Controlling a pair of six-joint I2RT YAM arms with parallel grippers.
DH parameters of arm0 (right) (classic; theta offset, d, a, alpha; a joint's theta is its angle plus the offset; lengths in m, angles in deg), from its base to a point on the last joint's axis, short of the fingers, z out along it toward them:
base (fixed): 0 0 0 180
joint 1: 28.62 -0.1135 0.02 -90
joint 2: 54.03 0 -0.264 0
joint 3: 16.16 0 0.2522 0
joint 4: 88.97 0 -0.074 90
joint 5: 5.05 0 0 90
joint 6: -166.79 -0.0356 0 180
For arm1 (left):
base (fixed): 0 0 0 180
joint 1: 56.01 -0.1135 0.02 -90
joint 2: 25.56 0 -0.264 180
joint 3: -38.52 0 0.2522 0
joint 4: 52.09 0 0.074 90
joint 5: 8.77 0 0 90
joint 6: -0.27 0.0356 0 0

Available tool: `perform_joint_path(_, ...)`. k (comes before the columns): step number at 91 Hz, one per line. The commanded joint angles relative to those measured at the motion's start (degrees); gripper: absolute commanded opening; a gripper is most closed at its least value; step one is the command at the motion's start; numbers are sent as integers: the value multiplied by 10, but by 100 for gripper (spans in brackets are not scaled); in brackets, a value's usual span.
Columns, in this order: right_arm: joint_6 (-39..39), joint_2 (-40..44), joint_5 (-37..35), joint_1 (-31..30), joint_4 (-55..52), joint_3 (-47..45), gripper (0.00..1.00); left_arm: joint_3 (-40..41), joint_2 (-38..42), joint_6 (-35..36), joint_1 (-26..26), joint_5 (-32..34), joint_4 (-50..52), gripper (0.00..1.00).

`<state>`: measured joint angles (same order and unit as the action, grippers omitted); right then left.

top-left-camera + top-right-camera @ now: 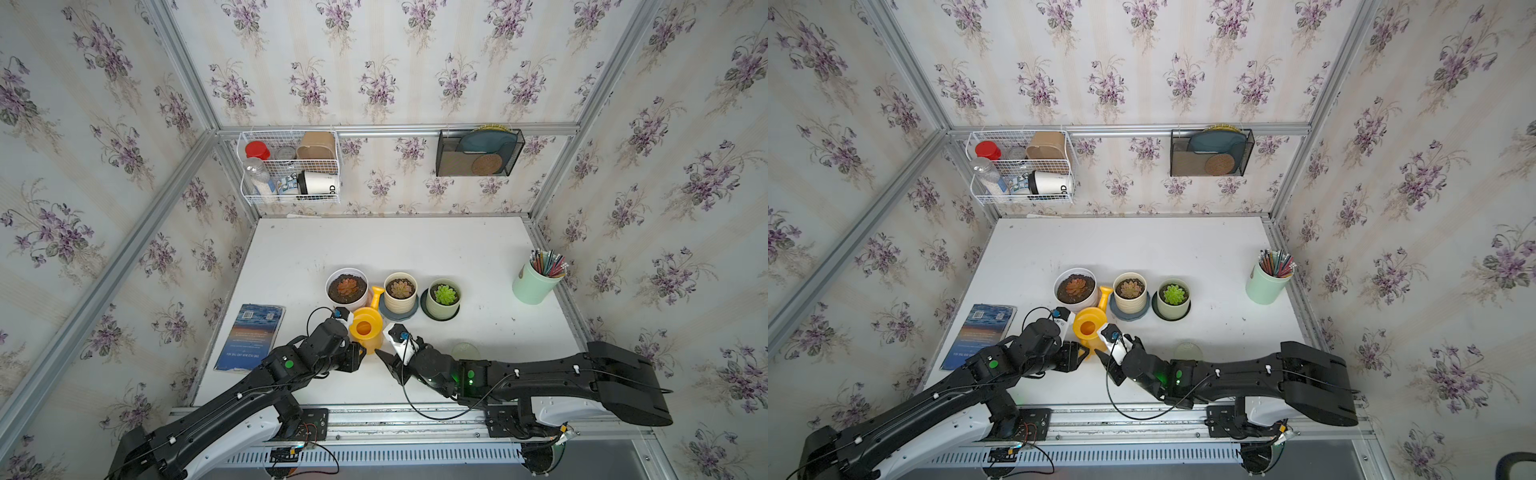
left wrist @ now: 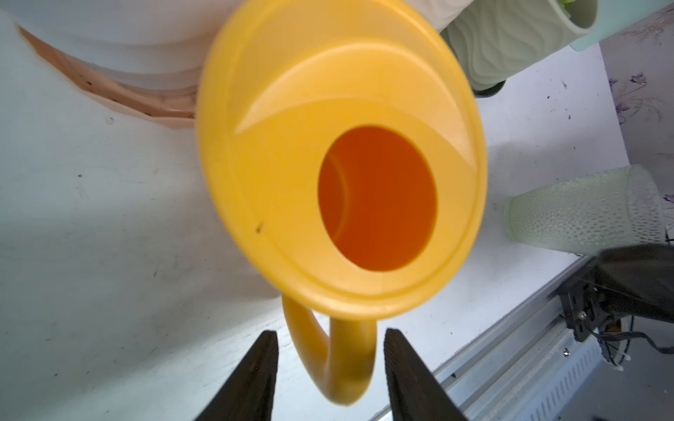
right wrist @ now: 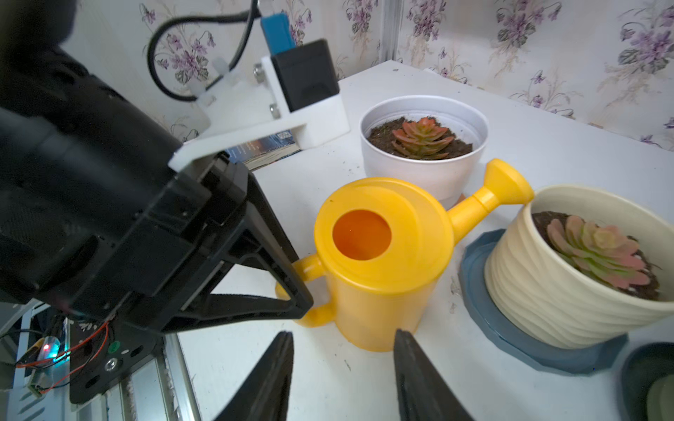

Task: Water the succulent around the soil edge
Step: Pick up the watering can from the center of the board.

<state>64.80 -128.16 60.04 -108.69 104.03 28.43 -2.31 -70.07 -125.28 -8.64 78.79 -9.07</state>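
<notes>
While my left gripper (image 2: 330,332) straddles, unclamped, the handle (image 2: 346,364) of the yellow watering can (image 2: 291,164) and my right gripper (image 3: 343,332) gapes empty, I judge watering unstarted.

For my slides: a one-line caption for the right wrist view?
Left gripper brackets the handle of an upright yellow watering can beside two potted succulents.

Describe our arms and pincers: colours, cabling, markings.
Both the left arm and right arm have black links, white shells near the base, a green light by each wrist, and black cables in white clips. Each wrist carries a white camera bracket with a blue plug. The left pincer and right pincer have black, tapered, pointed fingers.
</notes>
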Motion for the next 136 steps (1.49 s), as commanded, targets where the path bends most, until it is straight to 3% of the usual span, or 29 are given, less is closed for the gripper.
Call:
perform_joint_path(1,-22,31,-32,-2,9,-17,49,5,-14,16,1,41,-33,48)
perform_joint_path(43,-49,99,-57,-1,-23,-52,48,69,2,69,3,67,-129,33)
perform_joint_path(79,-53,118,-76,-1,-37,-55,47,71,20,109,30,41,-136,0)
perform_joint_path(98,-55,148,-102,-2,-51,-57,50,36,18,108,77,76,-78,0)
perform_joint_path(118,-39,209,-177,2,-58,-56,66,-33,11,64,112,98,23,0)
perform_joint_path(128,-68,223,-222,34,-74,-50,95,-75,-28,49,113,71,46,0)
perform_joint_path(136,-93,234,-211,86,-80,-46,98,-111,-60,47,116,58,63,0)
